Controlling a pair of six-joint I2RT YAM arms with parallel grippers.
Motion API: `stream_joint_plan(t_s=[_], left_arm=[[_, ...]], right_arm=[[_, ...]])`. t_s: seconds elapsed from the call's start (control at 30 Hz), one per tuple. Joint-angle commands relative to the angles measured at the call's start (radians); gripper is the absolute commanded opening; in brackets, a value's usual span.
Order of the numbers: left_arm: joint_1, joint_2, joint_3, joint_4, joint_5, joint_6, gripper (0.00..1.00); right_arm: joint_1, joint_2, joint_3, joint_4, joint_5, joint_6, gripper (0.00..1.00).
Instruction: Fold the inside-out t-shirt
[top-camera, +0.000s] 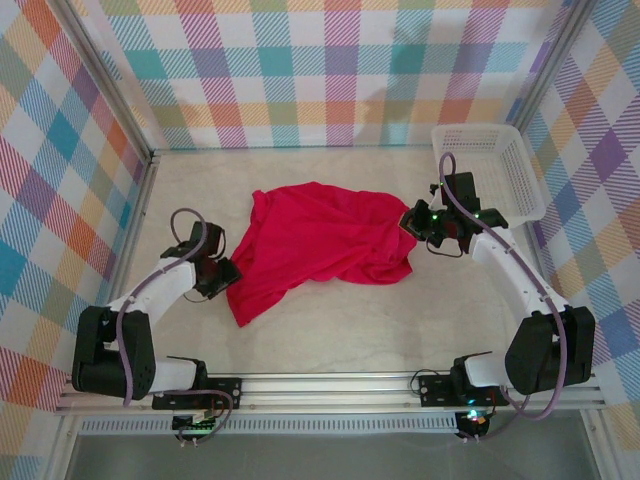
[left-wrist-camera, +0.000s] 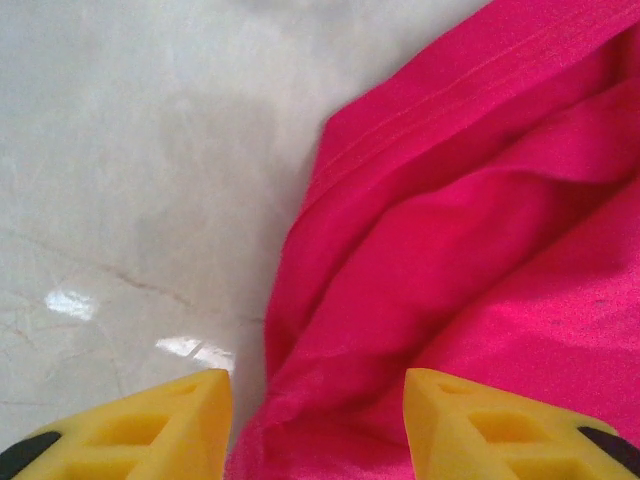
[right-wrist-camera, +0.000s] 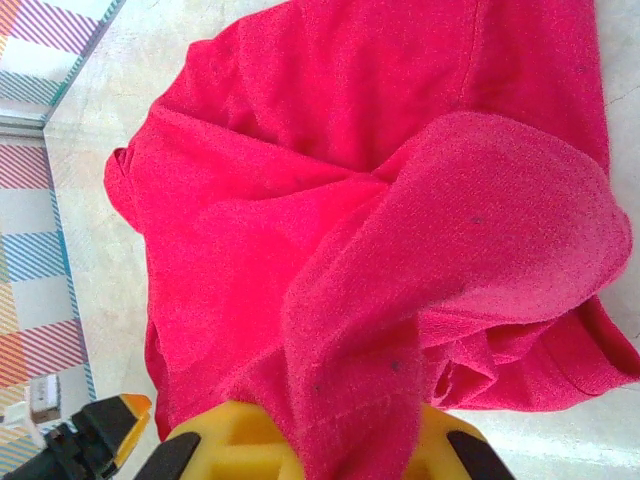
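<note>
**Pale table, red heap: the shirt wants flattening before any fold**

Pale, faintly veined tabletop (top-camera: 330, 330) runs out from the metal rail (top-camera: 330, 385) at our near edge, where both arm bases are bolted. Nearest on the left, the left gripper (left-wrist-camera: 318, 400) sits low at the shirt's left border. Its yellow fingers (left-wrist-camera: 160, 425) stand apart, with a fold of cloth lying between them and nothing pinched.

Across on the right, the right gripper (right-wrist-camera: 330, 445) has its jaws together, clamped on the inside-out t-shirt (top-camera: 320, 240). In the right wrist view a thick flap of red rises from between the fingers and curls over.

We judge the step in hand to be getting hold of the garment so it can be spread; no fold is made yet. The next move calls for the left jaws to close on the edge they straddle. After that, both arms would draw apart to pull the cloth flat. We would want a firm bite on the edge, since so soft a knit will probably sag and drag across the table.

The shirt is bright red and lies mid-table between the two grippers. It is rumpled into a broad slab, crossed by diagonal ridges, with a narrow tail trailing toward the near left. A line of stitching shows along one edge in the left wrist view. We cannot pick out collar, sleeves or tag in the bunching.

Farther off, a white basket (top-camera: 478, 127) stands in the far right corner, apart from the shirt. Checked walls (top-camera: 300, 70) close the back.
</note>
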Motion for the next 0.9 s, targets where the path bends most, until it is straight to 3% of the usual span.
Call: stream_joint_plan(t_s=[0.0,0.2,0.3,0.4,0.6,0.87], left_arm=[[-0.003,0.011,-0.029,0.050,0.029,-0.003,0.46],[-0.003,0.065,-0.034,0.097,0.034,-0.018,0.42],[-0.003,0.085,-0.030,0.128,0.037,-0.032,0.25],[-0.003,0.082,0.012,0.111,0.037,-0.036,0.00],[0.038,-0.036,0.262,-0.060,0.019,-0.018,0.00],[0.155,-0.164,0.777,-0.145,-0.087,-0.020,0.00]], right_arm=[[0.004,-0.002,0.027,-0.003,-0.019,-0.003,0.00],[0.004,0.000,0.024,0.007,-0.033,0.010,0.00],[0.004,0.000,0.023,0.007,-0.035,0.012,0.00],[0.004,0.000,0.032,-0.001,-0.031,0.006,0.00],[0.003,0.003,0.159,-0.082,0.025,-0.031,0.00],[0.001,-0.049,0.539,-0.221,0.071,-0.065,0.00]])
